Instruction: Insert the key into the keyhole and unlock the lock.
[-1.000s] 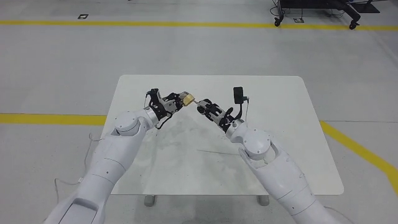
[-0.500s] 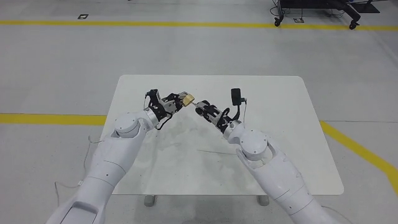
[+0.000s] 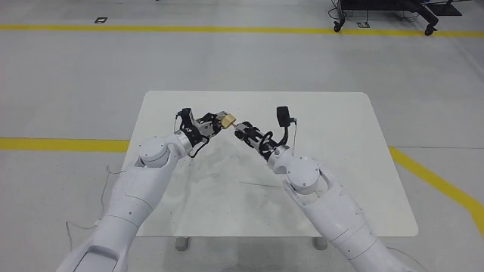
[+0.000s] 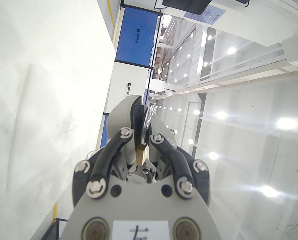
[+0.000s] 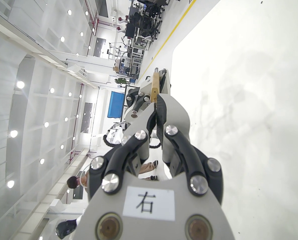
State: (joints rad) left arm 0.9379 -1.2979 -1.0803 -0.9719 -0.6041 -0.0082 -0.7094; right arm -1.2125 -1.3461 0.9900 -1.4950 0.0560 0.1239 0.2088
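A small brass padlock (image 3: pixel 227 121) is held above the white table (image 3: pixel 333 196), with my left gripper (image 3: pixel 221 119) shut on it. In the left wrist view the brass body (image 4: pixel 142 156) sits between the fingers and its silver shackle (image 4: pixel 149 117) reaches the fingertips. My right gripper (image 3: pixel 242 129) faces it from the right, shut on the key. In the right wrist view the padlock (image 5: pixel 154 86) stands edge-on just past my right gripper (image 5: pixel 156 99), whose tips touch its near end. The key is almost wholly hidden between the pads. Whether its blade is inside the keyhole I cannot tell.
Both arms meet over the back middle of the table, a little left of centre. The tabletop around them is bare, with faint scuff marks (image 3: pixel 227 166). The table's back edge (image 3: pixel 257 93) lies close behind the grippers.
My right gripper has edged left toward the padlock, closing the small gap. The left arm and padlock have stayed where they were.
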